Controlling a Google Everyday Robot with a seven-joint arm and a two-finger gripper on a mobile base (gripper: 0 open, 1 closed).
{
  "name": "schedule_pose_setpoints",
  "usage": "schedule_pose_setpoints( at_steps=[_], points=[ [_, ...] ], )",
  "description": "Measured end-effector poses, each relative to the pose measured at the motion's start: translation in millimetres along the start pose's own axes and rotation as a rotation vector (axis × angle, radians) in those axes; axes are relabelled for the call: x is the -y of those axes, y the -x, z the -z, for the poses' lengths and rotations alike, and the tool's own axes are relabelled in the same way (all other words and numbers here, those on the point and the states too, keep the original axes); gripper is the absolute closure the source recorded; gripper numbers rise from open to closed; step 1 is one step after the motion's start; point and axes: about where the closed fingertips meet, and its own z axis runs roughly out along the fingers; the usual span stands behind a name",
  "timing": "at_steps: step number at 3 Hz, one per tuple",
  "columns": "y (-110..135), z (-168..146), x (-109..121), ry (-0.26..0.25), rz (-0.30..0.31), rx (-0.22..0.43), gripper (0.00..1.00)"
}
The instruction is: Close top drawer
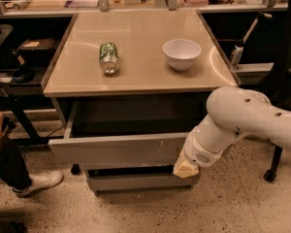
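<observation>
The top drawer (116, 149) is a wide shallow grey drawer, pulled out under the beige tabletop (136, 62), with its dark inside showing. Small white scuffs mark its flat front right of centre. My white arm (247, 120) reaches in from the right. My gripper (185, 168) shows as a cream tip at the lower right end of the drawer front, touching or nearly touching it. Below it sits a narrower grey drawer front (136, 182).
A green can (108, 57) lies on its side on the tabletop, and a white bowl (182, 53) stands to its right. A person's leg and white shoe (36, 181) are at the lower left. A chair wheel (270, 174) stands at the right.
</observation>
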Motion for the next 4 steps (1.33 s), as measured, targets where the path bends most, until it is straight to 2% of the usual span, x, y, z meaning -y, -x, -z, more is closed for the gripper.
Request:
schedule_pose_setpoints(
  at_steps=[1, 2, 4],
  points=[
    [7.3, -0.9, 28.0, -0.053, -0.017, -0.02, 1.0],
    [18.5, -4.1, 55.3, -0.085, -0.008, -0.035, 1.0],
    [38.2, -14.5, 93.9, -0.123, 0.023, -0.084, 1.0]
  ],
)
